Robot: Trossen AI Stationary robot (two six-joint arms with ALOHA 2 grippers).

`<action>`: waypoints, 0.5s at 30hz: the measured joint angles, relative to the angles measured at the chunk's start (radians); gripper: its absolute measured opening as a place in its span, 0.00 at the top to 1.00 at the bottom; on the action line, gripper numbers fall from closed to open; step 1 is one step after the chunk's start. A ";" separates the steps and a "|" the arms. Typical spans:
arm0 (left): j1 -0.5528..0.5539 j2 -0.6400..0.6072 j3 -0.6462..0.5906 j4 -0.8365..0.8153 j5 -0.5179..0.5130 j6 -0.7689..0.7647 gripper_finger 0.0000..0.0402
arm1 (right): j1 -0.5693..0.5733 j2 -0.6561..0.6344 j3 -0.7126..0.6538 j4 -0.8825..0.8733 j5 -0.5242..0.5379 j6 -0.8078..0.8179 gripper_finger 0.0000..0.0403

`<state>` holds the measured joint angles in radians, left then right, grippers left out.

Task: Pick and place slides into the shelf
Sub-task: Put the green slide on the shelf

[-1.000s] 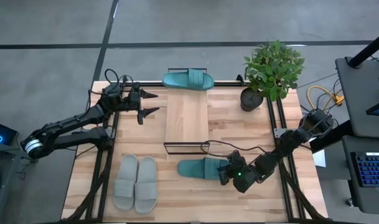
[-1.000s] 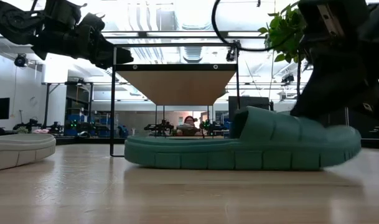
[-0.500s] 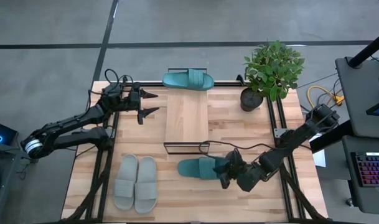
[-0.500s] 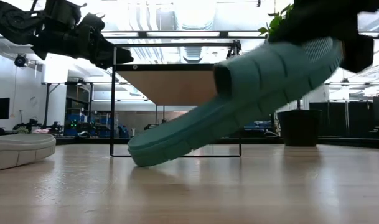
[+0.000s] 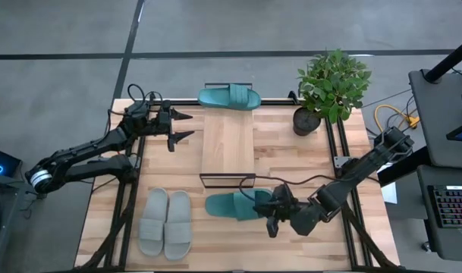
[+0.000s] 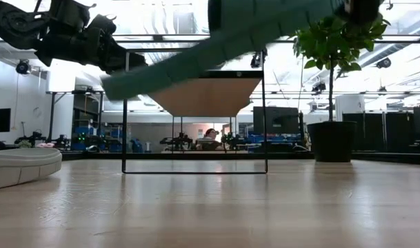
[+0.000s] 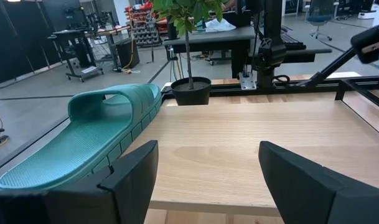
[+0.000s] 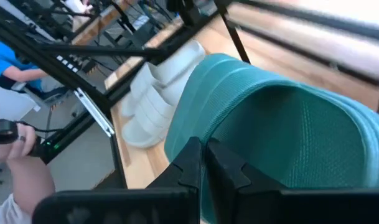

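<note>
Above our wooden table (image 5: 291, 163), our right gripper (image 5: 274, 214) is clamping a teal slide (image 5: 234, 205) aloft beside the shelf (image 5: 227, 142); our left gripper (image 5: 181, 126) is hovering open.

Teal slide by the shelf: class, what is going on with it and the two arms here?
The right hand is shut on a teal slide, holding it tilted in the air off the table near the shelf's front end. The other teal slide lies at the shelf's far end. The grey pair sits on the table. The left hand hangs open beside the shelf.
</note>
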<state>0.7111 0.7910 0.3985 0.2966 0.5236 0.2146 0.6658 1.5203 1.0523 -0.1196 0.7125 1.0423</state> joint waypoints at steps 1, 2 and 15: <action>0.000 0.000 0.000 0.000 0.000 0.000 0.35 | 0.001 0.000 0.011 0.000 0.005 -0.021 0.98; 0.000 0.000 0.000 0.000 0.000 0.000 0.35 | 0.002 0.000 0.023 -0.001 0.008 -0.043 0.98; 0.000 0.000 0.000 -0.001 0.000 0.000 0.35 | 0.015 0.001 0.125 0.002 0.182 -0.302 0.98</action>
<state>0.7113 0.7910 0.3985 0.2958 0.5236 0.2150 0.6806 1.5215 1.1774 -0.1178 0.8949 0.7401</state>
